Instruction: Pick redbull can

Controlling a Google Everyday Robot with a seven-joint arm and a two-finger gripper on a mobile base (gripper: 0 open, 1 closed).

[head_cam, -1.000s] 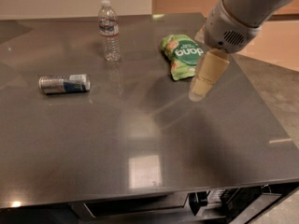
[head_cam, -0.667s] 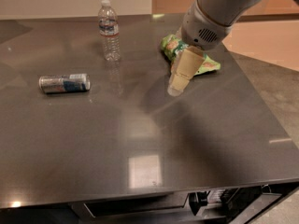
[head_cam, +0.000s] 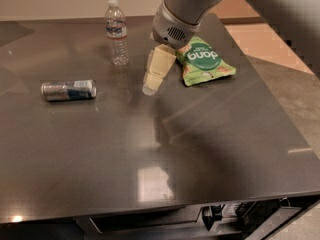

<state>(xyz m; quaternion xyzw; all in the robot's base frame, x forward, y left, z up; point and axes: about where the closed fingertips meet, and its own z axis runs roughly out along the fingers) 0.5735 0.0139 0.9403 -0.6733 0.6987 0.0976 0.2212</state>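
Observation:
The redbull can [head_cam: 69, 90] lies on its side at the left of the dark table [head_cam: 200, 154], silver with blue panels. My gripper [head_cam: 151, 86] hangs above the middle of the table, right of the can and well apart from it, with its cream fingers [head_cam: 159, 68] pointing down. The grey arm reaches in from the upper right. Nothing is in the gripper.
A clear plastic water bottle [head_cam: 117, 32] stands upright at the back, just left of the gripper. A green snack bag [head_cam: 204, 61] lies right of the gripper. The table's front edge runs along the bottom, its right edge beside a tan floor.
The gripper has moved left across the table, from right of the green bag to left of it, closer to the can. The can, bottle and bag have not moved.

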